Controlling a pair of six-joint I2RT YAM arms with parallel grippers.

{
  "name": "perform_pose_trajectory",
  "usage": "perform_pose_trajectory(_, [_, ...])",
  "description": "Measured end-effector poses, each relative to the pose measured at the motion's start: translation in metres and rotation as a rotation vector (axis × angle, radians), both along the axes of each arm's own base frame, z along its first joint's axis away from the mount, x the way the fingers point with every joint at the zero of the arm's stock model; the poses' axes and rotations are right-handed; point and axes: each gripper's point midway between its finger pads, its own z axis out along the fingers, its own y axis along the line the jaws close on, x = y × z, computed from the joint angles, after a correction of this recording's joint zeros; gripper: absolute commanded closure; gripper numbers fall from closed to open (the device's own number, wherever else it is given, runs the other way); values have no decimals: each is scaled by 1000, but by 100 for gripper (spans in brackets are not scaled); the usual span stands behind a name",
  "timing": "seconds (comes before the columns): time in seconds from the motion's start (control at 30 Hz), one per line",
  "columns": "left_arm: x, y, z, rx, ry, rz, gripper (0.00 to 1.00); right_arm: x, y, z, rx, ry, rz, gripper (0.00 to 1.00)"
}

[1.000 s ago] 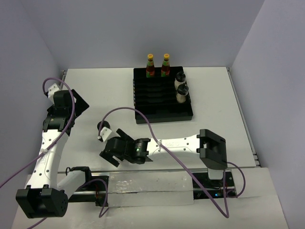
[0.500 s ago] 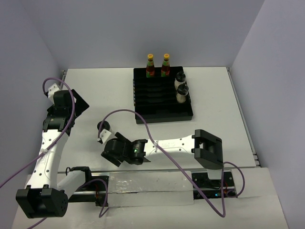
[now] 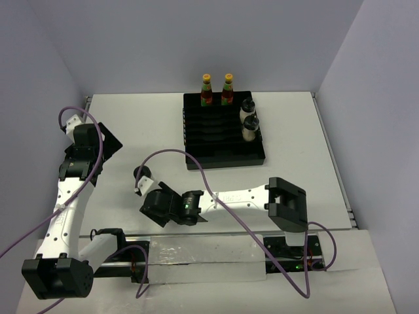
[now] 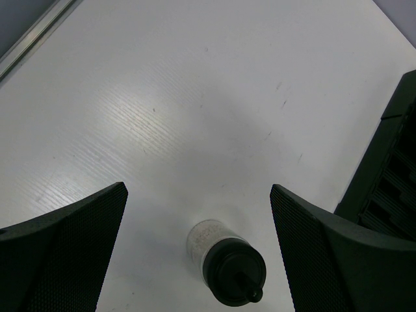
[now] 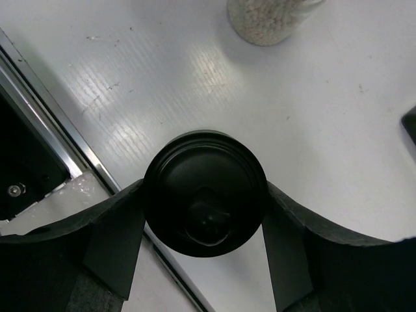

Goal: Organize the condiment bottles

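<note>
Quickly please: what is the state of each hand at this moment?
Left hand: open, holding nothing.
Right hand: closed on a squat jar with a round black lid.

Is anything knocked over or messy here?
Nothing looks spilled or knocked over. Two jars are just not in the black tray yet: the lone jar stands on the table, and the right gripper clamps the other jar in its jaws.

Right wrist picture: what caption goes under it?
Right hand clamps the round black lid of a jar; a second clear jar of pale grains stands beyond.
</note>
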Motion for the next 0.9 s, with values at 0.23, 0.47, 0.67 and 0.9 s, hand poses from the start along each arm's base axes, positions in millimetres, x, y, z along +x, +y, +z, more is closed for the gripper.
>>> perform_pose_trajectory(0.23, [0, 0, 0, 1, 0, 0, 1, 37, -25, 59, 129, -22, -96, 64])
perform_pose_trajectory(0.47, [0, 0, 0, 2, 0, -1, 1, 119, -106, 120, 264, -100, -363, 62])
perform_pose_trajectory(0.67, [0, 0, 0, 2, 0, -1, 1, 172, -188, 95, 203, -117, -597, 62])
perform_pose_trajectory(0.9, [0, 0, 0, 2, 0, -1, 1, 204, -263, 55, 122, -87, -798, 62])
